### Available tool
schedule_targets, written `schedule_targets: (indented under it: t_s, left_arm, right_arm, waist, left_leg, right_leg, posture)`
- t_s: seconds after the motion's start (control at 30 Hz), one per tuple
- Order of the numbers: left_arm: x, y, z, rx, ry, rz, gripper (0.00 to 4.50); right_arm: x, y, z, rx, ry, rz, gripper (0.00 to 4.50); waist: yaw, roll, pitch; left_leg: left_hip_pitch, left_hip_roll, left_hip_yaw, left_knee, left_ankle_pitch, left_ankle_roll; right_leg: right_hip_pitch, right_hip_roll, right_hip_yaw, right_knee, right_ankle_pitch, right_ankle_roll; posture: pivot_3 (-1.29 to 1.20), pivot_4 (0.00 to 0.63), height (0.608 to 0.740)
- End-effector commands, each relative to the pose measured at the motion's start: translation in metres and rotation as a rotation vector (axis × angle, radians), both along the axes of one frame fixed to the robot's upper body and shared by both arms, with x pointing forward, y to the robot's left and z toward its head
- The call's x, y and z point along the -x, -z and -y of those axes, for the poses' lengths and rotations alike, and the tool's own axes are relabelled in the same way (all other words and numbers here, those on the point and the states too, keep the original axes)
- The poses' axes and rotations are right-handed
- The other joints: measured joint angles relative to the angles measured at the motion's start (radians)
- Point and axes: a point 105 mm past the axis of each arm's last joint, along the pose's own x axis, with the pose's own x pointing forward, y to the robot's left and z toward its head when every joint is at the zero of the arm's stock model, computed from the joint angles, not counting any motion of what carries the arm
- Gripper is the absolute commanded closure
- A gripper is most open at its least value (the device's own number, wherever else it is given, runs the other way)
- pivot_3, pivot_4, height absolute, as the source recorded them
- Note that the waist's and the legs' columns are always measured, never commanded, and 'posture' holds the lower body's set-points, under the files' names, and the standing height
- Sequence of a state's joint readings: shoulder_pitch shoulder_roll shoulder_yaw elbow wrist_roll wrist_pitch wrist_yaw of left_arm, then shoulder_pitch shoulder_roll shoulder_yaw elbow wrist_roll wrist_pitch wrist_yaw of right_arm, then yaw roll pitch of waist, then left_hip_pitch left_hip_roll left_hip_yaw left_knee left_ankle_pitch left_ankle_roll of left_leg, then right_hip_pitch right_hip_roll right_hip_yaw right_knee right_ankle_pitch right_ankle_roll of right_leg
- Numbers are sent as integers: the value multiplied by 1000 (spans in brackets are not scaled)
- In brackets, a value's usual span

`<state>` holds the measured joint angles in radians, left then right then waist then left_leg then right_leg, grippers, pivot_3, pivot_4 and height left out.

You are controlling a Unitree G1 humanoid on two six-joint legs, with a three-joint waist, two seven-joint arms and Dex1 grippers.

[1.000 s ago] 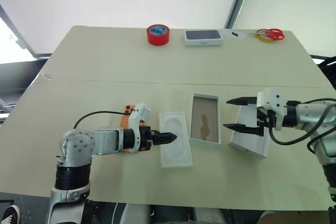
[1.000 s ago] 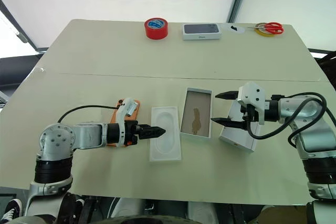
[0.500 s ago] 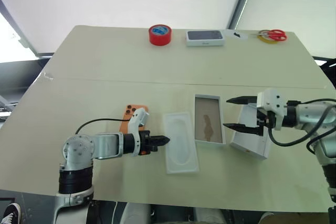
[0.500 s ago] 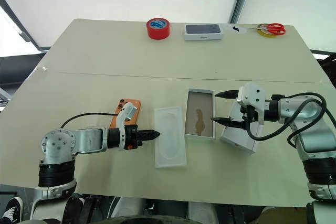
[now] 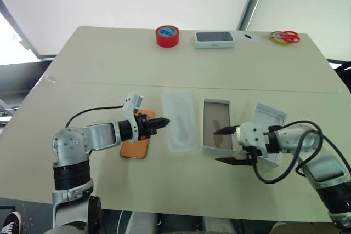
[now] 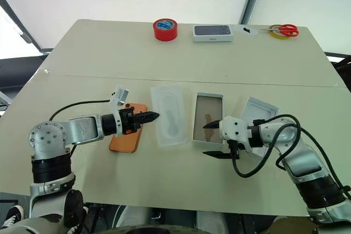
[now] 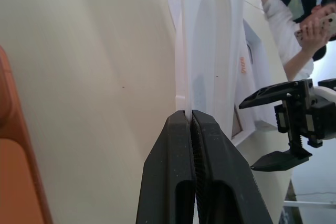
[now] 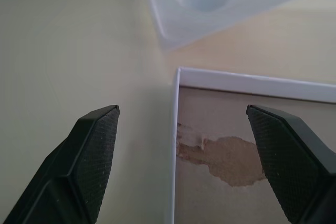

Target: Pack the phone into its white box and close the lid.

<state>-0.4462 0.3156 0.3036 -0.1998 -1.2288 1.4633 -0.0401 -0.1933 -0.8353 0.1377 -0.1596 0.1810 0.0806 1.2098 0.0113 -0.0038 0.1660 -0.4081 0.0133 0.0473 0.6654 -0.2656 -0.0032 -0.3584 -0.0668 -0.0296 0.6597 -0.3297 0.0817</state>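
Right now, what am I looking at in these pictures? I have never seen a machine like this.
A two-armed robot works at a table. Two pictures come from cameras in its head, two from cameras on its wrists. The left gripper is shut, its tips at the edge of a moulded white insert, above the orange phone. The right gripper is open at the near end of the white box. Behind that arm lies the lid. At the far edge: red tape, another phone box, scissors.
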Motion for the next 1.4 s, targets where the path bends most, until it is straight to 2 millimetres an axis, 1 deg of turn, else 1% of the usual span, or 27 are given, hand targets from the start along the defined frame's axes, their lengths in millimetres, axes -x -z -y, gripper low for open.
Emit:
schedule_targets:
  t_s: [0.03, 0.07, 0.13, 0.2, 0.27, 0.3, 0.37, 0.43, 0.5, 0.57, 0.63, 0.73, 0.77, 0.83, 0.87, 0.9, 0.93, 1.03, 1.07, 1.17, 1.2, 1.33, 1.4]
  left_arm:
    - [-2, -13, 1, 13, 0, 57, 4500]
    - [-3, -13, 0, 16, -5, 56, 4500]
    - [-3, -13, -1, 25, 0, 45, 4500]
    - [-7, -12, -3, 26, -21, 30, 4500]
    - [-7, -15, -3, 64, -4, 17, 4500]
    - [-7, -19, -2, 110, 13, 6, 4500]
    - [-5, -30, 0, 184, 60, -2, 4500]
    - [-8, -41, 2, 219, 70, 13, 4500]
    - [-9, -46, 4, 230, 79, 16, 4500]
    - [-11, -48, 5, 234, 73, 17, 4500]
    - [-10, -45, 9, 202, 82, 20, 4500]
    - [-9, -38, 14, 168, 98, 8, 4500]
    - [-8, -36, 15, 169, 104, -4, 4500]
    - [-9, -33, 17, 139, 117, -2, 4500]
    - [-9, -32, 18, 130, 122, 2, 4500]
    - [-9, -32, 20, 131, 131, 0, 4500]
    - [-10, -31, 22, 128, 140, 2, 4500]
    - [-11, -30, 25, 132, 156, 2, 4500]
    - [-11, -29, 27, 131, 165, -2, 4500]
    - [-15, -25, 34, 136, 180, -20, 4500]
    - [-17, -24, 35, 138, 180, -22, 4500]
    - [-22, -13, 45, 127, 187, -56, 4500]
    - [-21, -11, 51, 131, 204, -63, 4500]
  right_arm:
    - [0, 0, -7, 11, -22, 4, 979]
    - [0, 3, -8, 28, -29, 11, 1327]
    - [-2, 9, -7, 71, -37, 25, 2285]
    - [-4, 12, -6, 95, -39, 35, 3371]
    - [-4, 10, -12, 77, -56, 40, 4422]
    - [-3, 5, -19, 40, -63, 38, 4473]
    - [1, -3, -30, -11, -86, 21, 4473]
    - [7, -4, -42, -23, -128, 19, 4473]
    - [8, -3, -50, -34, -128, 14, 4473]
    - [8, 0, -53, -28, -120, 13, 4473]
    - [5, -1, -57, -37, -101, 38, 4473]
    - [7, -5, -58, -60, -97, 9, 4473]
    - [8, -6, -57, -73, -92, -26, 4202]
    - [8, -11, -57, -91, -88, -18, 3510]
    - [7, -14, -57, -97, -82, 13, 3084]
    - [8, -18, -56, -110, -81, 13, 2561]
    - [10, -23, -52, -113, -84, 26, 2034]
    - [11, -30, -41, -104, -67, 39, 2034]
    - [11, -32, -35, -97, -53, 30, 2034]
    - [-2, -45, -2, -68, 48, 65, 2034]
    - [-4, -47, 4, -63, 67, 71, 2034]
    - [-13, -45, 25, -25, 137, 106, 2034]
    - [-14, -45, 30, -25, 153, 104, 2034]
  waist:
    - [2, 0, 0]
    - [2, 0, 0]
    - [1, 0, 0]
    - [2, 0, 0]
    - [1, -1, 0]
    - [0, -1, 1]
    - [0, -1, 1]
    - [1, -2, 1]
    - [0, -2, 1]
    - [1, -2, 1]
    - [1, -3, 2]
    - [2, -3, 2]
    - [1, -3, 2]
    - [0, -3, 2]
    - [0, -3, 2]
    - [0, -3, 2]
    - [1, -3, 2]
    - [2, -3, 2]
    - [2, -4, 2]
    - [2, -4, 3]
    - [2, -4, 3]
    - [1, -5, 3]
    - [1, -5, 3]
  left_leg:
    - [0, 0, 0, 0, 0, 0]
    - [0, 0, 0, 0, 0, 0]
    - [0, 0, 0, 0, 0, 0]
    - [0, 0, 0, 0, 0, 0]
    - [0, 0, 0, 0, 0, 0]
    - [0, 0, 0, 0, 0, 0]
    - [0, 0, 0, 0, 0, 0]
    - [0, 1, -1, 0, 0, 0]
    - [0, 0, -1, 0, 0, 0]
    - [0, 0, -1, 0, 0, 0]
    - [0, 0, -1, 0, 0, -1]
    - [0, 0, -1, 0, 0, -1]
    - [0, 0, -1, 0, 0, -1]
    - [0, 0, -1, 0, 0, -1]
    - [0, 0, -1, 0, 0, -1]
    - [0, 0, -1, 0, 1, -1]
    - [0, 0, -1, 0, 1, -1]
    - [0, 0, -1, 0, 1, -1]
    - [0, 0, -1, 0, 1, -1]
    - [0, 0, -1, 0, 1, -1]
    - [0, 0, -1, 0, 1, -1]
    - [0, 0, -1, -1, 1, -1]
    - [0, 0, -1, -1, 1, -1]
  right_leg:
    - [0, 0, 0, 0, 0, 0]
    - [0, 0, 0, 0, 0, 0]
    - [0, 0, 0, 0, 0, 0]
    - [0, 0, 0, 0, 0, 0]
    - [0, 0, 0, 0, 0, 0]
    - [0, 0, 0, 0, 0, 0]
    - [0, 0, 0, 0, 0, 0]
    - [0, 0, 0, 0, 0, 0]
    - [0, 0, 0, 0, 0, 0]
    - [0, 0, 0, 0, 0, 0]
    - [0, 0, 0, 0, 0, 0]
    - [0, 0, 0, 0, 0, 0]
    - [0, 0, 0, 0, 0, 0]
    - [0, 0, 0, 0, 0, 0]
    - [0, 1, 0, 0, 0, 0]
    - [0, 1, 0, 0, 0, 0]
    - [0, 1, 0, 0, 0, 0]
    - [0, 1, 0, 0, 0, 0]
    - [0, 1, 0, 0, 0, 0]
    - [0, 1, 0, 0, 0, 0]
    - [0, 1, 0, 0, 0, 0]
    - [0, 1, 0, -1, 0, 0]
    - [0, 1, 0, -1, 0, 0]
  posture:
    - [0, 150, 740]
    - [0, 150, 740]
    - [0, 150, 740]
    - [0, 150, 740]
    - [0, 150, 740]
    - [0, 150, 740]
    - [0, 150, 740]
    - [0, 150, 740]
    - [0, 150, 740]
    - [0, 150, 740]
    - [0, 150, 740]
    - [0, 150, 740]
    - [0, 150, 740]
    - [0, 150, 740]
    - [0, 150, 740]
    - [0, 150, 740]
    - [0, 150, 740]
    - [0, 150, 740]
    - [0, 150, 740]
    - [0, 150, 740]
    - [0, 150, 740]
    - [0, 150, 740]
    - [0, 150, 740]
